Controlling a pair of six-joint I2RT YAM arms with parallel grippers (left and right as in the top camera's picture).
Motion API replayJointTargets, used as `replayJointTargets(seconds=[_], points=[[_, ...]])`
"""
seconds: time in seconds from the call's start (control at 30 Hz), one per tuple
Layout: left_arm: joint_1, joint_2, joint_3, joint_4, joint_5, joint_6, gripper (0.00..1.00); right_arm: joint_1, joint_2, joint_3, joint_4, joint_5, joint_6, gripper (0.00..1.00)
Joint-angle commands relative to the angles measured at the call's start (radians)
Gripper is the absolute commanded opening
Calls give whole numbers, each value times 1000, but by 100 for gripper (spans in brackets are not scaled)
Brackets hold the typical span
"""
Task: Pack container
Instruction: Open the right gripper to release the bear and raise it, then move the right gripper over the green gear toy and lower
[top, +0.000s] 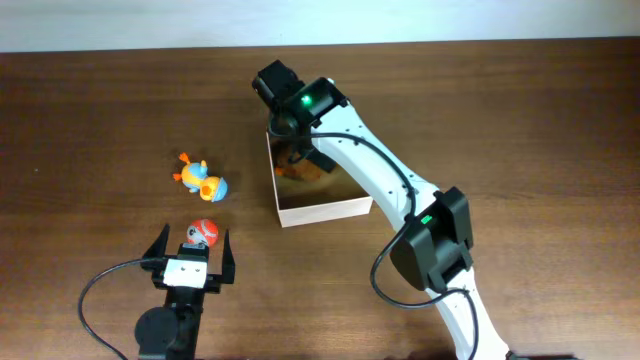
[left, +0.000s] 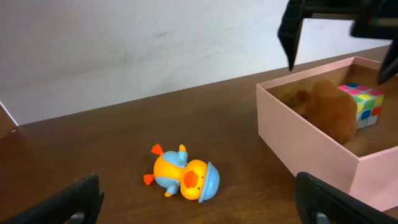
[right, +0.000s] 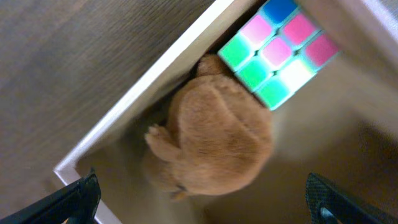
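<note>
Both pairs of jaws stand wide open, right gripper (right: 205, 202) over the container (top: 325, 210), a light, thin-walled box that probably skids when nudged, so pinch one wall gently.

No legible txt, labels, nos. or signs in any view.

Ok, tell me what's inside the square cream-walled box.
A fuzzy brown plush toy and a pastel-coloured puzzle cube lie together in the cream-walled cardboard container. Anything beneath the plush is covered.
</note>
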Motion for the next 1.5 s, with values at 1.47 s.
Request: replayJointTargets(seconds=[1.47], points=[[4, -9, -5, -2, 7, 13, 99, -314, -200, -476, -169, -60, -86, 100]])
